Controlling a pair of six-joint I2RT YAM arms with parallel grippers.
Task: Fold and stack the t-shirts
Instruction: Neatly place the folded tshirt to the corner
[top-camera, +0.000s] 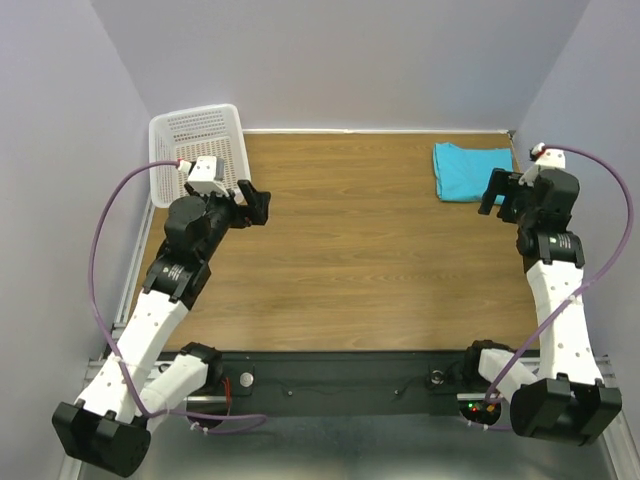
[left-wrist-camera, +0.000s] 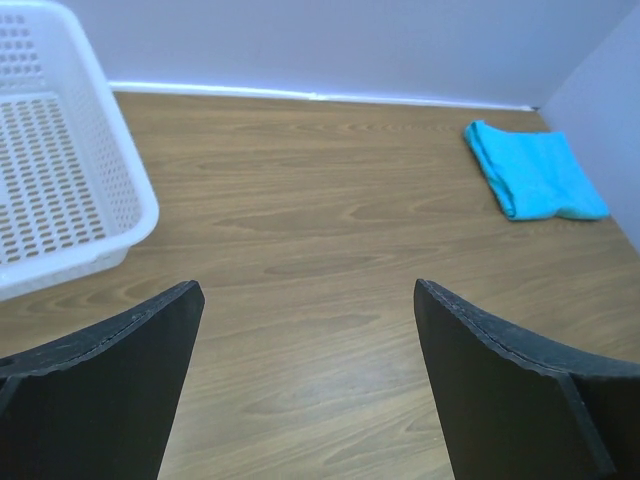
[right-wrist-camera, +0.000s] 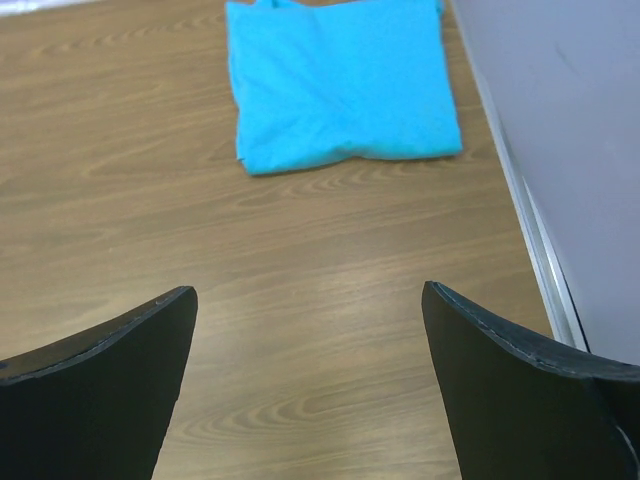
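One turquoise t-shirt (top-camera: 470, 170) lies folded into a flat rectangle at the table's far right corner, close to the right wall. My right gripper (top-camera: 497, 195) hovers just in front of it, open and holding nothing. In the right wrist view the folded t-shirt (right-wrist-camera: 340, 85) lies ahead of my right gripper (right-wrist-camera: 308, 292), with bare wood between the jaws. My left gripper (top-camera: 255, 205) is open and empty over the left side of the table. The left wrist view shows my left gripper (left-wrist-camera: 305, 290) above bare wood, the t-shirt (left-wrist-camera: 535, 170) far off to the right.
A white plastic mesh basket (top-camera: 200, 140) stands at the far left corner, just behind the left arm, and shows in the left wrist view as the basket (left-wrist-camera: 60, 180). The right wall (right-wrist-camera: 560, 120) runs close beside the t-shirt.
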